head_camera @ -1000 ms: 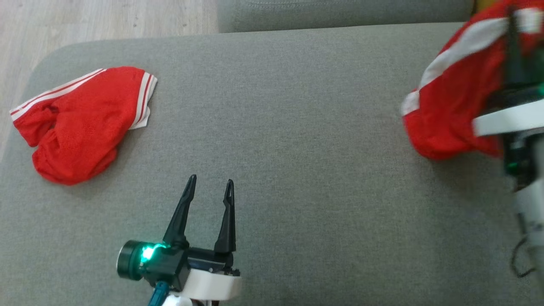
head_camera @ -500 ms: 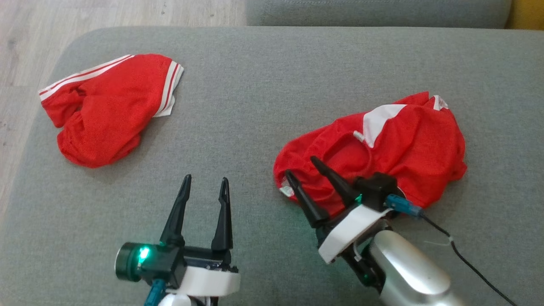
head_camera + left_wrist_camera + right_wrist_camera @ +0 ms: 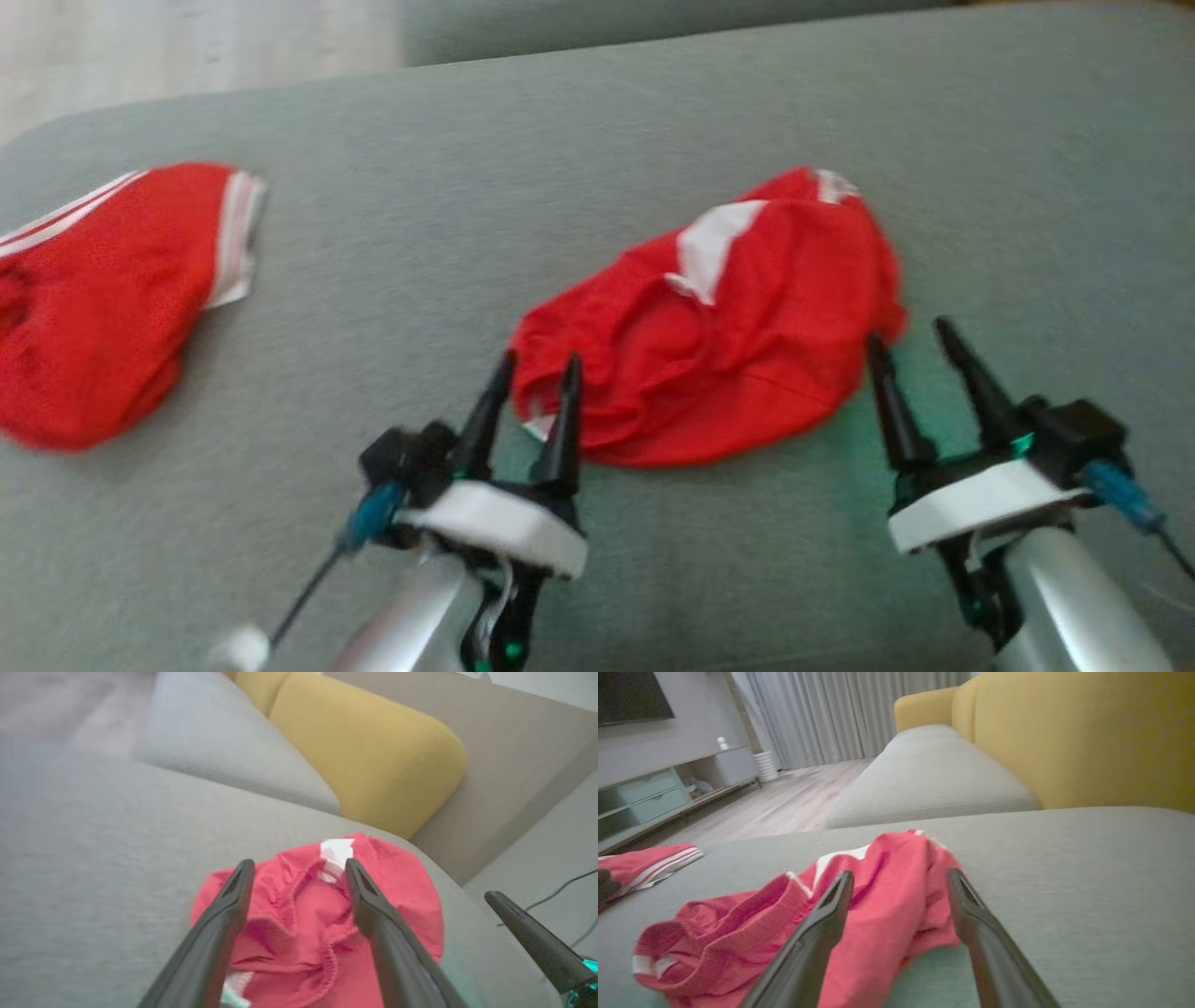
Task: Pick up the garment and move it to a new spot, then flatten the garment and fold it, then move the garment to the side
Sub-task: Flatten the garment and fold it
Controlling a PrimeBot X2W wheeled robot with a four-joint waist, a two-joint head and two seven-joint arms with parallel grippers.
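Observation:
The garment (image 3: 709,317), crumpled red shorts with white patches, lies on the grey sofa seat (image 3: 597,149). My left gripper (image 3: 540,362) stands open at the garment's near left edge, its tips just over the hem. My right gripper (image 3: 907,334) is open beside the garment's right edge, holding nothing. In the left wrist view the garment (image 3: 299,919) lies between and beyond my open left gripper (image 3: 297,865). The right wrist view has the garment (image 3: 887,914) in front of the open right gripper (image 3: 900,876).
A second red garment (image 3: 103,299) with white stripes lies at the seat's left end. A yellow back cushion (image 3: 373,751) rises behind the seat. Wooden floor (image 3: 784,802) and a low cabinet (image 3: 644,793) lie beyond the sofa.
The right gripper opened and let the garment drop onto the seat, then shifted to its right edge. The left gripper moved up to its left edge. The head camera has moved.

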